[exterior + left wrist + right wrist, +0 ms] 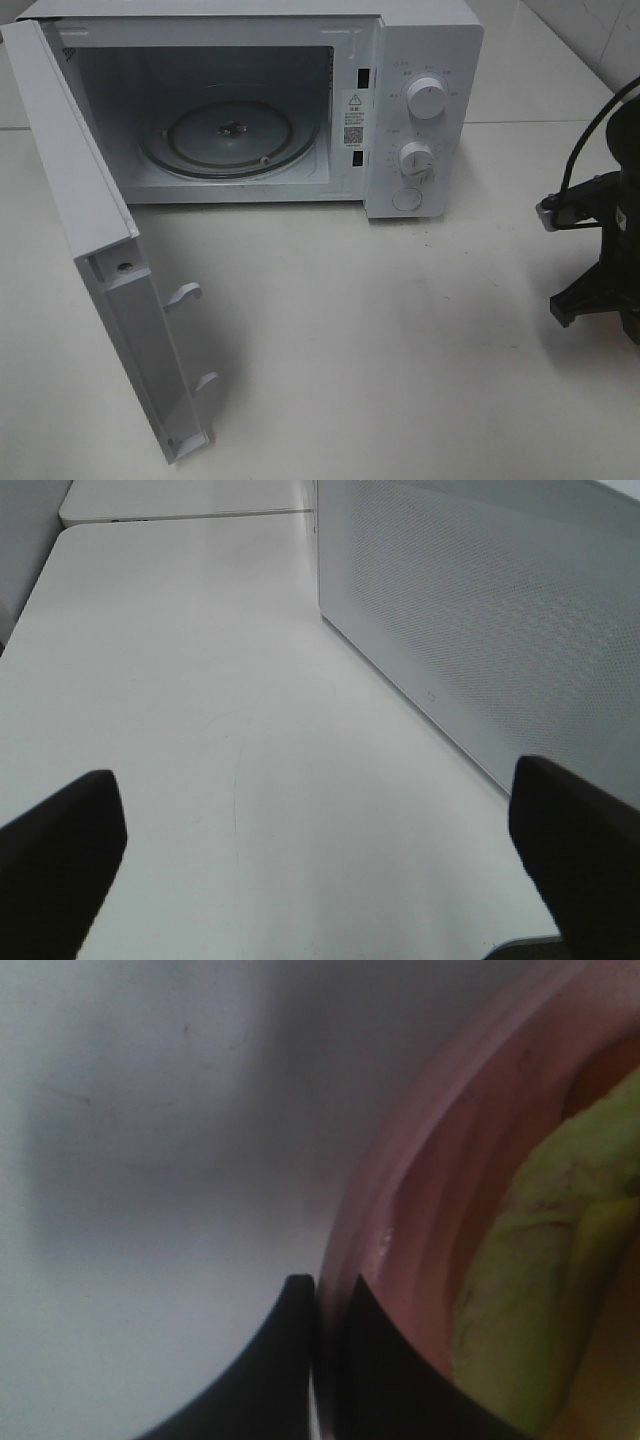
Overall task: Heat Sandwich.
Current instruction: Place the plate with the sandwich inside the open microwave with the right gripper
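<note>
In the right wrist view my right gripper (325, 1285) has its two black fingers pressed together at the rim of the round pink plate (450, 1140). The sandwich (530, 1290) lies on that plate; only its yellow-green filling and a tan edge show, close up and blurred. In the exterior high view only the right arm (600, 240) and a bit of the plate show at the right edge; the sandwich is out of that view. My left gripper (315, 770) is open and empty above the white table, beside the outer face of the microwave door (480, 630).
The white microwave (425, 110) stands at the back with its door (110, 260) swung wide open to the left. Its glass turntable (230, 135) carries nothing. Two dials and a button are on its right panel. The white table (380, 340) spreads in front.
</note>
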Robot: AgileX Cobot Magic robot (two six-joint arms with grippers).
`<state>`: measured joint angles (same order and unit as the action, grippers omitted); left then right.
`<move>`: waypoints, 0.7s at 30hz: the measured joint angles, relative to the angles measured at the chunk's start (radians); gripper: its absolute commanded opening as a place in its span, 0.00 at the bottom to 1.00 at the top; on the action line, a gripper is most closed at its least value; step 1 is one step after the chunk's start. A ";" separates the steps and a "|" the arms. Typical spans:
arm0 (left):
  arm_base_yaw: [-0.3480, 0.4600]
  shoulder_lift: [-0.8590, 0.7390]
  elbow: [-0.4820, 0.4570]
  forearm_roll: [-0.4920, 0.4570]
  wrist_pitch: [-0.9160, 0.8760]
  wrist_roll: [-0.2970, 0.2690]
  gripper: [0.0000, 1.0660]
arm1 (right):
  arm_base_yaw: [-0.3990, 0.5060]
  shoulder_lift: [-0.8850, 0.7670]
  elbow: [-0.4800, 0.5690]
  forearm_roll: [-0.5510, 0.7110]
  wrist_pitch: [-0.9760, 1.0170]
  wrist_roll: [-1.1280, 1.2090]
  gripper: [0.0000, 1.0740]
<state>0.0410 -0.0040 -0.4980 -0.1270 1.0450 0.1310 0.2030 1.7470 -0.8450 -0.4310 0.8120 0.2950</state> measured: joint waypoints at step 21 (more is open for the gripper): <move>0.000 0.000 0.000 0.000 0.000 0.000 0.95 | 0.215 -0.169 0.032 0.008 0.135 0.029 0.00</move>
<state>0.0410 -0.0040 -0.4980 -0.1270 1.0450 0.1310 0.4180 1.5780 -0.8130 -0.4230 0.9470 0.3240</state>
